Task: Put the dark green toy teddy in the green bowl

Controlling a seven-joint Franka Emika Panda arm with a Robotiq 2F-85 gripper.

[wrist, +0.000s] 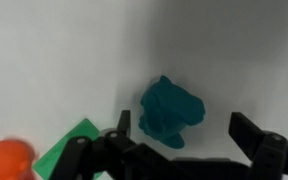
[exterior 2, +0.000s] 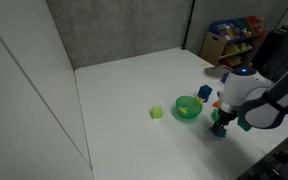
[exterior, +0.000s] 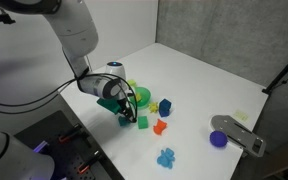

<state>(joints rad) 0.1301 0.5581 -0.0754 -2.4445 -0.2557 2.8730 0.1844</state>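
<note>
The dark green toy teddy (wrist: pixel 171 112) lies on the white desk (wrist: pixel 64 60), directly between the two fingers of the claw (wrist: pixel 180 125), which stands spread wide over it. In the wrist view neither black finger touches the toy. The finger (wrist: pixel 120 125) on the left of that picture is just beside it, and the one on the right stands a little further off. The teddy casts a soft shadow on the desk behind it. At the lower left of the wrist view a flat green block (wrist: pixel 69 150) lies near the claw, with an orange toy (wrist: pixel 6 160) beside it at the picture's corner. In both exterior views the claw (exterior: pixel 122 110) (exterior 2: pixel 222 122) hangs low over the desk, just beside the green bowl (exterior: pixel 140 97) (exterior 2: pixel 187 108), which sits upright, apart from the teddy. Further out on the desk in an exterior view lie a light blue toy (exterior: pixel 166 157) and a purple ball (exterior: pixel 219 139), both well apart from the claw.
</note>
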